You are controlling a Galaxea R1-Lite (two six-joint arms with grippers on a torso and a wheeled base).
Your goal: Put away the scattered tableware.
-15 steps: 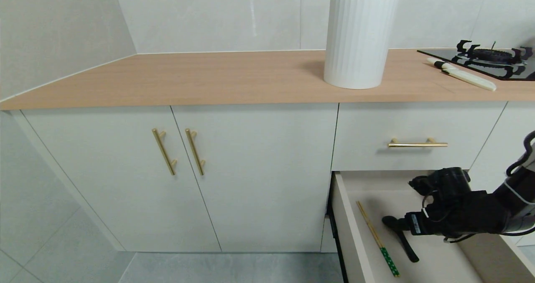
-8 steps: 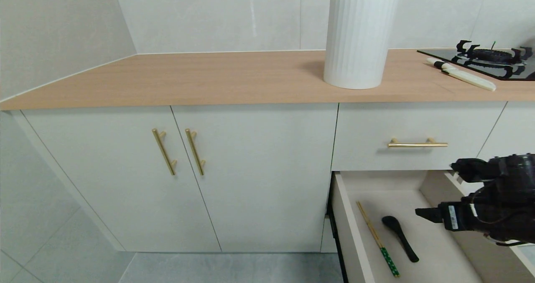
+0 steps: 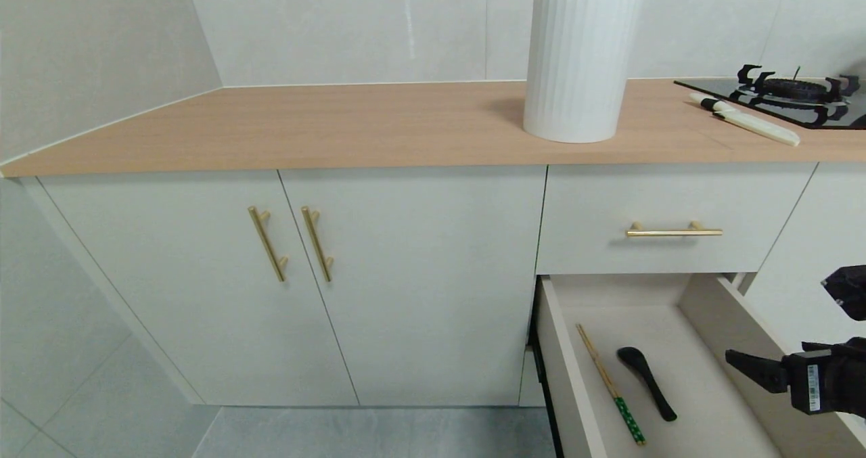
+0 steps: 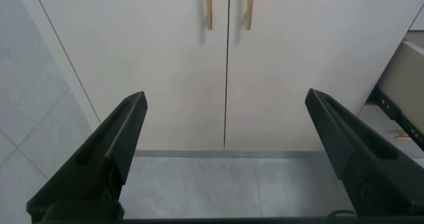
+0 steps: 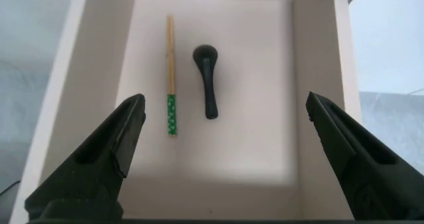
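Open drawer [image 5: 99, 85], black spoon [image 5: 207, 85] beside chopsticks [image 5: 170, 71], right tool [image 5: 225, 105] above, wide open, empty.

In open lower drawer [image 3: 560, 350]: chopsticks [image 3: 609, 385] along left wall, spoon [image 3: 646, 383] just right of them, not touching, both lying front to back. Directly above: closed drawer [image 3: 676, 194] with handle [image 3: 674, 231] across its front. Left of both drawers: double cabinet doors [image 3: 406, 295], their handles [image 3: 316, 243] side by side at the meeting edges. On countertop [image 3: 338, 126] above: canister [image 3: 578, 62] over the drawer column, knife [image 3: 747, 121] to its right, gas stove [image 3: 791, 93] behind knife at far right.
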